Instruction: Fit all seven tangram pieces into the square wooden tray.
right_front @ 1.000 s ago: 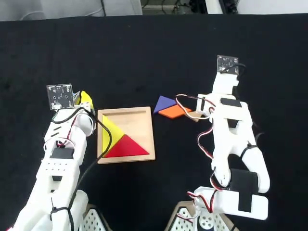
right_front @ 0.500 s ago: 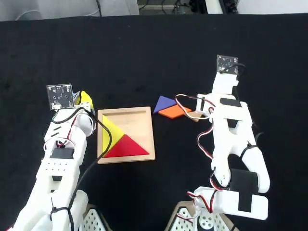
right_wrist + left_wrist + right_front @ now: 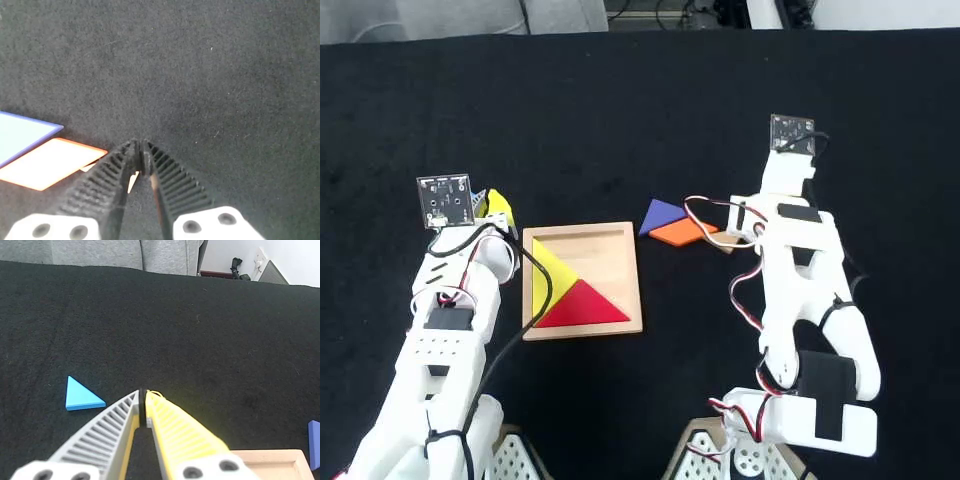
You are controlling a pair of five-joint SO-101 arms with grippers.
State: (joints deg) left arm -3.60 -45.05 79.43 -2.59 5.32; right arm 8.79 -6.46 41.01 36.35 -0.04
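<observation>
So we've got the black table (image 3: 620, 110) with both arms on it. Our left gripper (image 3: 142, 395) sits at about 10 o'clock from the square wooden tray (image 3: 610, 240), jaws pressed together. Our right gripper (image 3: 138, 147) is squeezed closed too, just beside the orange parallelogram (image 3: 682, 232). The tray is mid-table, with a big yellow triangle (image 3: 552, 275) and a big red triangle (image 3: 582, 303) lying inside, touching. At 2 o'clock from the tray, the orange parallelogram touches a purple triangle (image 3: 661, 214) on the cloth. A small blue triangle (image 3: 80, 396) lies loose near our left gripper.
</observation>
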